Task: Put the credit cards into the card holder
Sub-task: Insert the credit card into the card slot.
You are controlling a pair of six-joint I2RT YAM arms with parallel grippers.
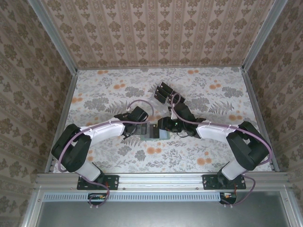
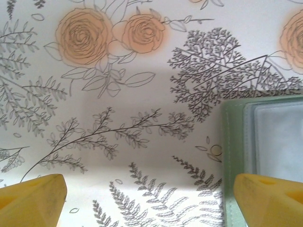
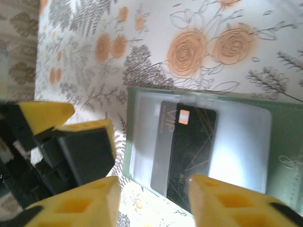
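The sage-green card holder [image 3: 274, 156] lies open on the floral table, its clear sleeves facing up; in the top view the card holder [image 1: 154, 133] sits between the two grippers. One black credit card [image 3: 191, 142], marked VIP, lies partly slid under a clear sleeve. My right gripper [image 3: 154, 203] is open just above the card's near end, its yellow fingertips [image 3: 232, 203] apart on either side of it. My left gripper [image 2: 149, 201] is wide open at the holder's edge [image 2: 232, 156], with one finger [image 2: 267, 198] over the green border. More black credit cards [image 1: 163, 92] sit farther back.
The table [image 1: 104, 90] has a floral cloth and is fenced by patterned walls at the left, back and right. In the right wrist view the left gripper's yellow and black fingers [image 3: 71, 142] stand close beside the holder's edge. Both arms crowd the centre.
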